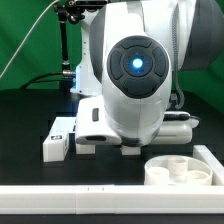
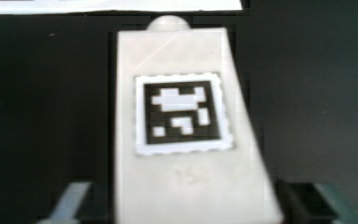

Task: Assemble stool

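Evidently the jaws are closing on a tagged white leg [image 2: 179, 120] lying between them on the desk [image 2: 322, 100], likely so it can be lifted toward the round seat [image 1: 182, 171] resting near them.

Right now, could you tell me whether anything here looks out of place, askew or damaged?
Nothing stands out. The tool is closing on a leg that lies straight between its jaws, tag intact. A second leg lies flat on the table, and the seat rests level, with no visible damage.
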Robot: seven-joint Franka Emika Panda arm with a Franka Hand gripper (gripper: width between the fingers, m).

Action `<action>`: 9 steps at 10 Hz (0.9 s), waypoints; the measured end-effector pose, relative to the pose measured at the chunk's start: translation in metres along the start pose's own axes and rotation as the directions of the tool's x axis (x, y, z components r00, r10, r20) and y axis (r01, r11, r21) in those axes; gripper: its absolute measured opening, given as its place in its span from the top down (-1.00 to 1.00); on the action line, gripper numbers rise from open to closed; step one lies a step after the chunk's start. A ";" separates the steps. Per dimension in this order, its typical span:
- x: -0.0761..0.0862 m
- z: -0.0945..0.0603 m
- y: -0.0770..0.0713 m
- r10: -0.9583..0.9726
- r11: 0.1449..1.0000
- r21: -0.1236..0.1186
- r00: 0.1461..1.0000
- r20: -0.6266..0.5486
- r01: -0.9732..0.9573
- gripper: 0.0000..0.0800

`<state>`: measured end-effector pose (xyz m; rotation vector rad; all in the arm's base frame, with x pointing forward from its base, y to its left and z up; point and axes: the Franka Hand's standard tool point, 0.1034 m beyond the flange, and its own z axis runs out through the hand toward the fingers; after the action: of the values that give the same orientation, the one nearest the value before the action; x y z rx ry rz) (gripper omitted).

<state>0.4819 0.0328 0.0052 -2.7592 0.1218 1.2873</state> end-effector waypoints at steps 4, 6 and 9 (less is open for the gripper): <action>-0.003 -0.009 -0.002 -0.020 1.000 0.005 1.000 0.001 0.020 0.14; -0.015 -0.032 -0.009 -0.024 0.999 0.028 0.999 0.024 0.023 0.14; -0.030 -0.065 -0.016 -0.028 0.999 0.025 0.999 0.017 0.027 0.14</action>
<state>0.5143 0.0417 0.0705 -2.7184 0.0976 1.2944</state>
